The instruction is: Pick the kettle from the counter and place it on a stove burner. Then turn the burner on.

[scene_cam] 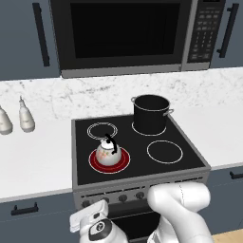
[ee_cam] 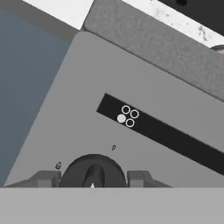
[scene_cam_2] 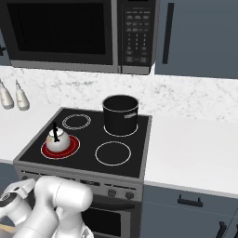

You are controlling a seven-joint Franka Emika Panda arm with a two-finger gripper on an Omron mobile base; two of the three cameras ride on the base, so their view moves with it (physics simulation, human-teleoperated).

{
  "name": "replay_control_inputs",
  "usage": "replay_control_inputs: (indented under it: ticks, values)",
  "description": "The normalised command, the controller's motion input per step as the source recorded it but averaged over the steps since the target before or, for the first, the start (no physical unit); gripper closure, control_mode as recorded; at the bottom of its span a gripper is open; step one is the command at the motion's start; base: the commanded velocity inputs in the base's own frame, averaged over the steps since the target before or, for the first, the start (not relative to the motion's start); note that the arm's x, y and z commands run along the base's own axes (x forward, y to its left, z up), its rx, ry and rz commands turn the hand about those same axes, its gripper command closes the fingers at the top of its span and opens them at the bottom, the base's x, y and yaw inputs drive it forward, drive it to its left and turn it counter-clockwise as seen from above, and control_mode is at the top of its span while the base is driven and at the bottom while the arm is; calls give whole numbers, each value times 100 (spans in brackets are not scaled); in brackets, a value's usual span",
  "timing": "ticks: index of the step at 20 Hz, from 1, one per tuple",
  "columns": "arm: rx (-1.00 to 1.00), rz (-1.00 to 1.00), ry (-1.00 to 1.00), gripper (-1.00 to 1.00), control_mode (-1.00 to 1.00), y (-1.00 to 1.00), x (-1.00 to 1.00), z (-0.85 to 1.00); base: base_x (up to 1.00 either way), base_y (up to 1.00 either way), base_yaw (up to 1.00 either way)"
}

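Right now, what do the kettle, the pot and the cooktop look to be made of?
Kettle: glazed ceramic or enamel, judging by its cream body with red flower marks. Pot: matte black metal, likely, with grey side handles. Cooktop: smooth black glass, with flat printed white rings and one glowing red.

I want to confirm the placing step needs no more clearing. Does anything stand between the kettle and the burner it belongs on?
Nothing visible does. The kettle already sits on the stove burner, which glows red. The black pot stands apart on the back right circle. The gripper is down at the stove's front panel, straddling a knob.
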Motion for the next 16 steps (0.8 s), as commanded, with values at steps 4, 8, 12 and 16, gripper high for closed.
replay_control_inputs:
  ticks: [4,8,12,16]
  values:
    - [-25,0,0,100,-100,0,-3,0,0,0,0]
    - [-25,0,0,100,-100,0,-1,0,0,0,0]
    - [-23,0,0,100,-100,0,0,0,0,0,0]
    - [-23,0,0,100,-100,0,0,0,0,0,0]
